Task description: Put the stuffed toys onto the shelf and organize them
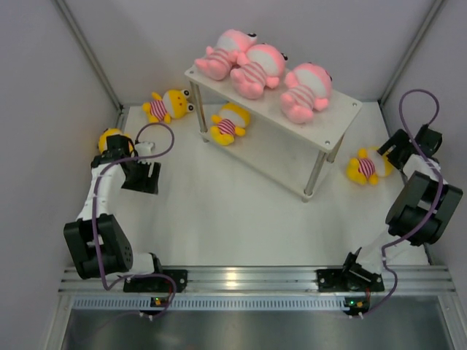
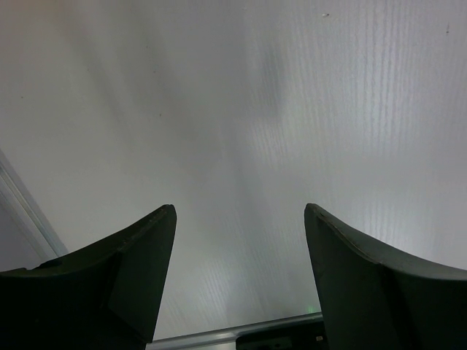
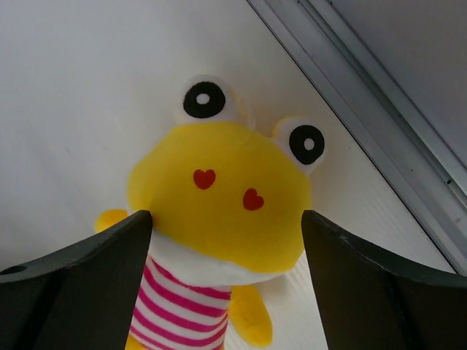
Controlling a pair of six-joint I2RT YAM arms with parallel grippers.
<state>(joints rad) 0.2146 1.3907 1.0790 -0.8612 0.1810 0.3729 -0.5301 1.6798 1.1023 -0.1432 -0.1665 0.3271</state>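
here, left hand (image 2: 241, 209) spread over white table (image 1: 219, 211); right hand (image 3: 226, 213) spread astride yellow toy (image 3: 219, 157), grey walls (image 1: 44, 80) around

White surface (image 1: 241, 211), bearing shelf (image 1: 337, 117) on thin silver legs. Lying directly on surface: yellow toy (image 1: 168, 104) left of shelf, second yellow toy (image 1: 230, 122) beneath shelf, third yellow toy (image 1: 367, 166) right of shelf, face up.

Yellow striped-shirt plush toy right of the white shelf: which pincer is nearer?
Right. The right pincer, open, flanks the yellow plush toy at its head; the left pincer is over bare table, far off.
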